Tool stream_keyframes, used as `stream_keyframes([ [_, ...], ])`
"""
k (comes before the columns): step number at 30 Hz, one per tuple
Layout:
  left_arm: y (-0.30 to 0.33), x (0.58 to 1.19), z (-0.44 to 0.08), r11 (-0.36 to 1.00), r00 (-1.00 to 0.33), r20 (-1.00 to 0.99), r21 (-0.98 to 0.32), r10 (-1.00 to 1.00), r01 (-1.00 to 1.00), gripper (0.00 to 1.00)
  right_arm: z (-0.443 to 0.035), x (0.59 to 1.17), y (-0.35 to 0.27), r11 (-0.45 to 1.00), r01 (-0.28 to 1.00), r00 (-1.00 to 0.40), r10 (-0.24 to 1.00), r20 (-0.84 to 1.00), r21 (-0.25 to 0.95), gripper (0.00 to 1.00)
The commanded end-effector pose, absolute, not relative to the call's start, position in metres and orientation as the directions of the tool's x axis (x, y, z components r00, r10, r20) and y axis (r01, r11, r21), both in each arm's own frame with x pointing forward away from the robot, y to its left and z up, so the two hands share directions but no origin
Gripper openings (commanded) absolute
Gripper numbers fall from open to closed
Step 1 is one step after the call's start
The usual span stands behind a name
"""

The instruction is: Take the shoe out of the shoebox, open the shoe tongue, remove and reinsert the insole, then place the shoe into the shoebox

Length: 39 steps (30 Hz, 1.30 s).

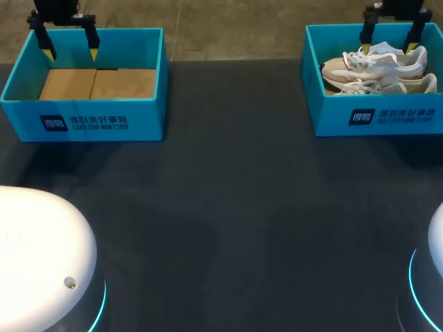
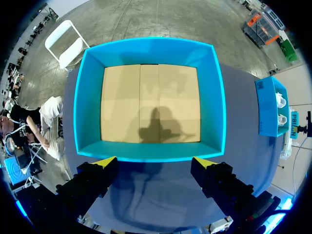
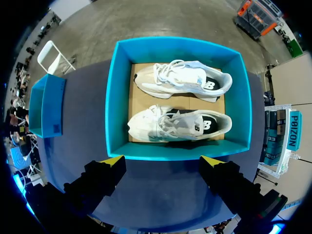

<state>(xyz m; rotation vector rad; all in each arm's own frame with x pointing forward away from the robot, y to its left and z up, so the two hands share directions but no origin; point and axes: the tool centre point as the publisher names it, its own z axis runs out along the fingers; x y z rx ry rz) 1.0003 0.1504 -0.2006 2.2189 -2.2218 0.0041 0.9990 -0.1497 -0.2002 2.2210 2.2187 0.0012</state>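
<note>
Right wrist view: our right gripper hangs wide open and empty over the shoebox holding two sneakers (laces loose), so we could snag a lace or clip both; left gripper likewise gapes empty.

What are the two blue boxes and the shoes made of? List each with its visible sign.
The empty shoebox and full shoebox are likely cardboard. Their teal walls look matte and printed, and the brown floor of the empty one shows raw board with flap seams.

The shoes seem to be mesh with suede-like panels, matte cream and white, with woven laces. The exact fabric is unclear.
</note>
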Motion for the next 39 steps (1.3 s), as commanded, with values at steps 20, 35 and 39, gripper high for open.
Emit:
stream_keyframes([
  [20, 0.150, 1.000, -0.200, 0.001, -0.001, 0.002, 0.000, -1.000, -1.000, 1.00, -0.201, 1.000, -0.165, -0.014, 0.999, 0.015, 1.000, -0.021, 0.044, 1.00],
  [35, 0.150, 1.000, -0.200, 0.001, -0.001, 0.002, 0.000, -1.000, -1.000, 1.00, -0.220, 1.011, -0.223, -0.020, 0.999, 0.022, 0.999, -0.041, 0.039, 1.00],
  [39, 0.150, 1.000, -0.200, 0.001, -0.001, 0.002, 0.000, -1.000, -1.000, 1.00, -0.227, 1.013, -0.233, -0.020, 0.999, 0.022, 0.998, -0.060, 0.037, 1.00],
])
